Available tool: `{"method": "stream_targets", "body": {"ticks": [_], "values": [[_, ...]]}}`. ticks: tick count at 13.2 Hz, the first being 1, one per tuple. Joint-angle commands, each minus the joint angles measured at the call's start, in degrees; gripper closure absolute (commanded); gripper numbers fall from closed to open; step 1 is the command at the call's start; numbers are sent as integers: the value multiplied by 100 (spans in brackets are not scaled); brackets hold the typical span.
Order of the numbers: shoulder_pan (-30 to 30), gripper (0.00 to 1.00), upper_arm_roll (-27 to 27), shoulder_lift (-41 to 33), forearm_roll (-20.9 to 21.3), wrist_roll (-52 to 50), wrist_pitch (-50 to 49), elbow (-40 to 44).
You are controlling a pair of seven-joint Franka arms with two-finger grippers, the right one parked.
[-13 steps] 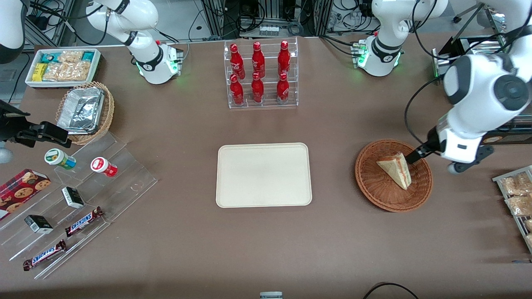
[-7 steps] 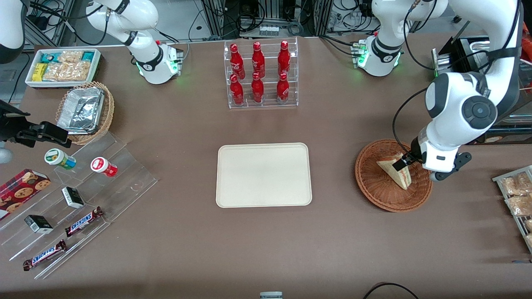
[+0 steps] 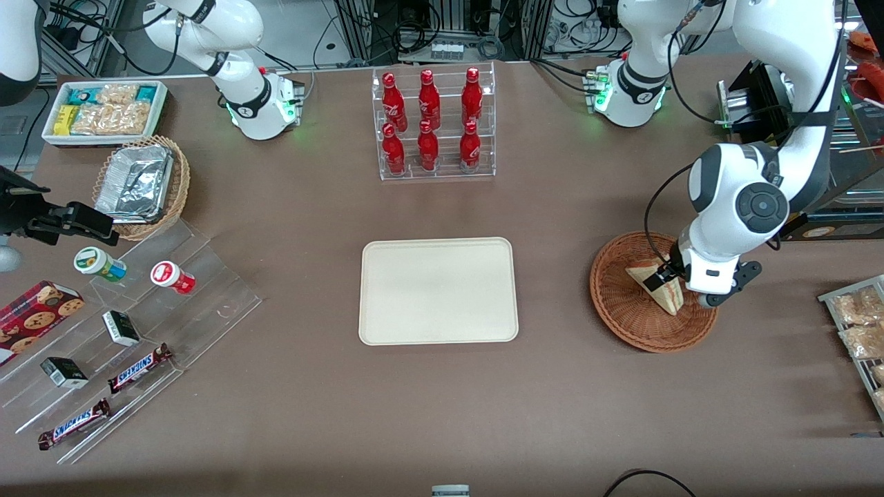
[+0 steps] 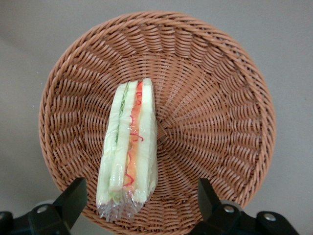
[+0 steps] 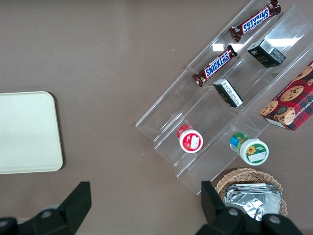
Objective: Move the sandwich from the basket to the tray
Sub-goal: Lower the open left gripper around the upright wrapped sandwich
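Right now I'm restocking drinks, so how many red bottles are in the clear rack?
6: three on the rack's upper tier, three on the lower tier nearer the front camera. None look hidden. The gripper hovers over the sandwich.

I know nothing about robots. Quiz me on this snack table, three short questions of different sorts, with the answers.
1. True or false: the sandwich already lies on the tray.
2. How many red bottles stand in the clear rack? A) four B) six C) nine
3. Fill in: the left arm's tool hangs open above the ____, one finger on each side of the sandwich.

Key
1. False: it lies in the basket; the tray holds nothing.
2. B.
3. basket.
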Motion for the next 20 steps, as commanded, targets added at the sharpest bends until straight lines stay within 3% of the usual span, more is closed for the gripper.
{"method": "stream_targets", "body": {"ticks": [1, 6, 17, 18, 19, 20], "values": [[-30, 0, 112, -23, 104, -196, 125, -117], [-21, 0, 235, 91, 112, -196, 572, -336], [-30, 0, 227, 196, 112, -469, 548, -451], [-38, 6, 227, 205, 104, -478, 539, -451], [-38, 28, 227, 214, 104, -608, 530, -451], [-47, 61, 200, 223, 104, -801, 530, -451]]}}
